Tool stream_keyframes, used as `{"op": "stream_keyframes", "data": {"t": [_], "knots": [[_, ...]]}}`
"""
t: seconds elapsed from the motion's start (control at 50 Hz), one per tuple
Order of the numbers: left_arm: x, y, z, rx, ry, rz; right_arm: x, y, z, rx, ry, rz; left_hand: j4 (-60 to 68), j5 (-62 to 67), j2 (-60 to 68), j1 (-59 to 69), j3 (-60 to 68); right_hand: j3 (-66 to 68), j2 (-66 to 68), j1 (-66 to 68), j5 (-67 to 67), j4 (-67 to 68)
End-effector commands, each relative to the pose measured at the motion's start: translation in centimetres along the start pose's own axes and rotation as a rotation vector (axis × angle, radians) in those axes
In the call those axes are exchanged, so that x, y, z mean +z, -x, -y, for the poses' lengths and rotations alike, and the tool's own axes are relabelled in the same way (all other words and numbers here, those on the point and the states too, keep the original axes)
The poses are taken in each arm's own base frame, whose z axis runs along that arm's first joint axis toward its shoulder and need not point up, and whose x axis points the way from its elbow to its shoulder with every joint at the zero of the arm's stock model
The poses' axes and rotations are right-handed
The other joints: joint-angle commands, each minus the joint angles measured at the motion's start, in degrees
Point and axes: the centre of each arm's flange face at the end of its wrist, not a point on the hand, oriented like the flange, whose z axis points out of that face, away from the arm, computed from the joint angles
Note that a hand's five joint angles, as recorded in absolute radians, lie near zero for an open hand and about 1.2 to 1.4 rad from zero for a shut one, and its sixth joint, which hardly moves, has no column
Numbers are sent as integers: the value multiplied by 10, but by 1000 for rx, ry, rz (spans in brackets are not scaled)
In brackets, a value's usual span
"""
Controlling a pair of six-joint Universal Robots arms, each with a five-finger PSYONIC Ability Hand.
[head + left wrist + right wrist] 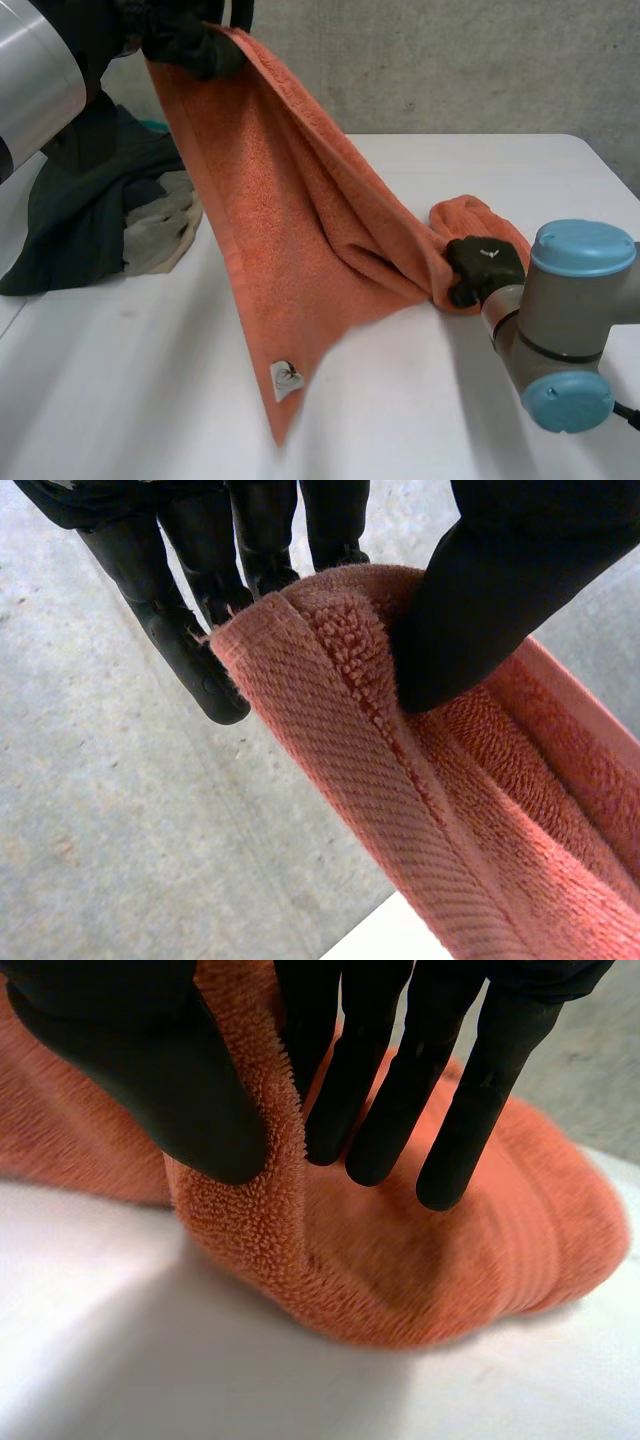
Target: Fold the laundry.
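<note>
Towel of orange terry cloth [300,230] hangs stretched from left hand [195,45], which pinches its raised corner, down to right hand [482,268], clamped on a bunched edge at the white tabletop [400,420].

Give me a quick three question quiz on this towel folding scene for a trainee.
1. True or false: the left hand holds an edge of the orange towel raised above the table.
2. What lies on the table beside the towel? A) dark clothes pile B) basket C) plate
3. Which hand grips the towel low, near the table?
Key: 1 true; 2 A; 3 the right hand.
</note>
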Motion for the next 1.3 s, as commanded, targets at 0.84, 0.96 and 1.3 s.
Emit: {"op": "stream_keyframes", "data": {"t": [0.84,0.96,1.3], "knots": [[141,102,-25,189,-404,304,8,-102,273,-417,-762,-11,116,134,115,143,120,123,128,155,136,119],[134,102,-84,166,-163,279,16,-106,250,-408,-633,75,116,134,115,143,120,123,128,155,136,119],[85,59,-267,143,378,78,54,-80,71,-526,-17,418,116,134,115,143,120,123,128,155,136,119]]}}
